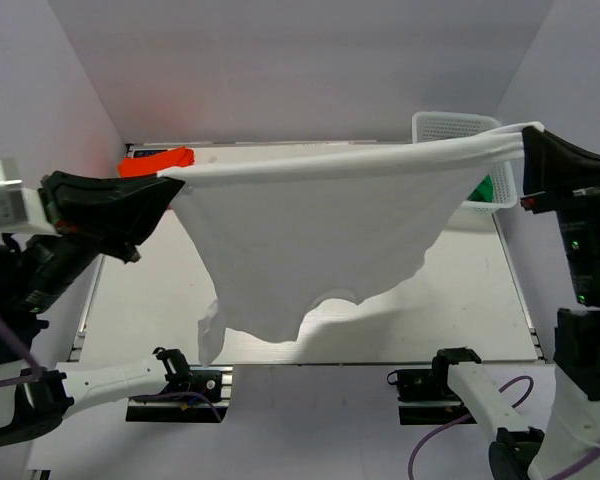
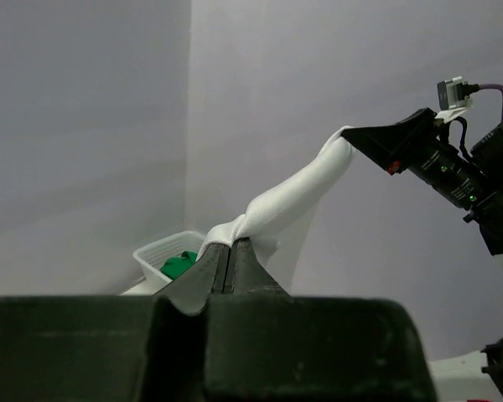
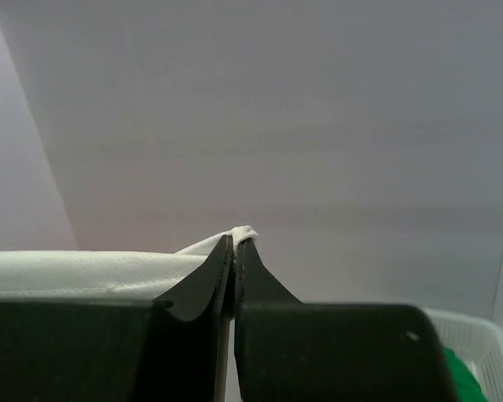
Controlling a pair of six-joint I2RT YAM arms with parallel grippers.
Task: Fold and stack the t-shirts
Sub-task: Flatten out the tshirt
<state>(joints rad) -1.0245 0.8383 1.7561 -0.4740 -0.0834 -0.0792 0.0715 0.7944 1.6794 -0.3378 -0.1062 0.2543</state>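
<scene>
The white t-shirt hangs stretched in the air between both grippers, its lower edge drooping to the table near the front. My left gripper is shut on its left corner, seen in the left wrist view. My right gripper is shut on its right corner, seen in the right wrist view. The orange t-shirt lies at the table's back left, partly hidden by the left arm. The green t-shirt lies in the basket, also seen in the left wrist view.
A white plastic lattice basket stands at the back right, behind the raised shirt. White walls close in the table on the left, back and right. The arm bases sit at the near edge.
</scene>
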